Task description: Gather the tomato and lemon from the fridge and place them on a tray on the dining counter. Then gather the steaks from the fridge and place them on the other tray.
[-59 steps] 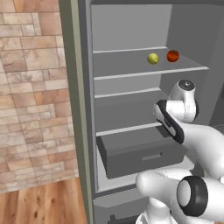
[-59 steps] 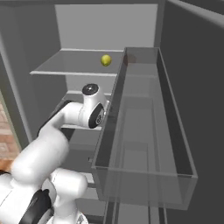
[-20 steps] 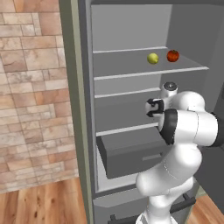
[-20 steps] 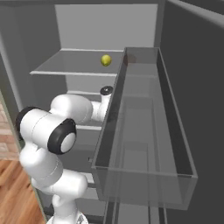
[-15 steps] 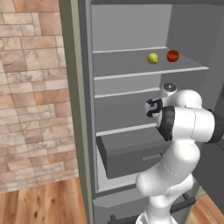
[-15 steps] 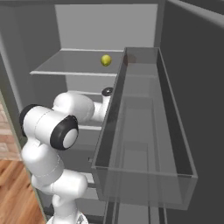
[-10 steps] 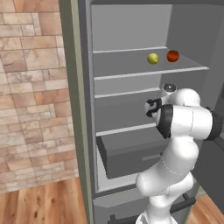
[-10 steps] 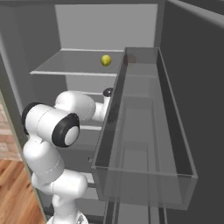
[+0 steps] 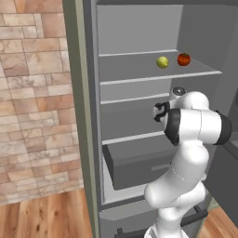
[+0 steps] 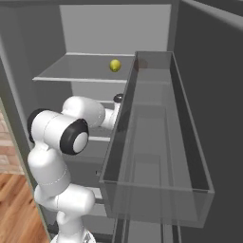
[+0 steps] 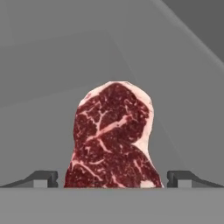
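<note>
The gripper [image 11: 112,178] stood wide open, its fingertips [image 11: 41,178] flanking a steak [image 11: 112,136] lying flat on a fridge [image 9: 139,116] shelf, apparently lined up to grasp it. The lemon [image 9: 162,62] and tomato [image 9: 184,59] sat together on the upper shelf.

One small round yellow-green lemon [image 9: 162,62] and one small round red-orange tomato [image 9: 184,59] sit on the upper shelf of the tall grey open fridge [image 9: 139,32], making two pieces of round produce. One flat dark-red raw steak with pale marbling and a pinkish fat rim [image 11: 113,138] shows in the hand view. The left base view shows three grey shelf levels and one grey pushed-in drawer [image 9: 139,162]. One clear long door bin [image 10: 156,156] shows in the right base view.
</note>
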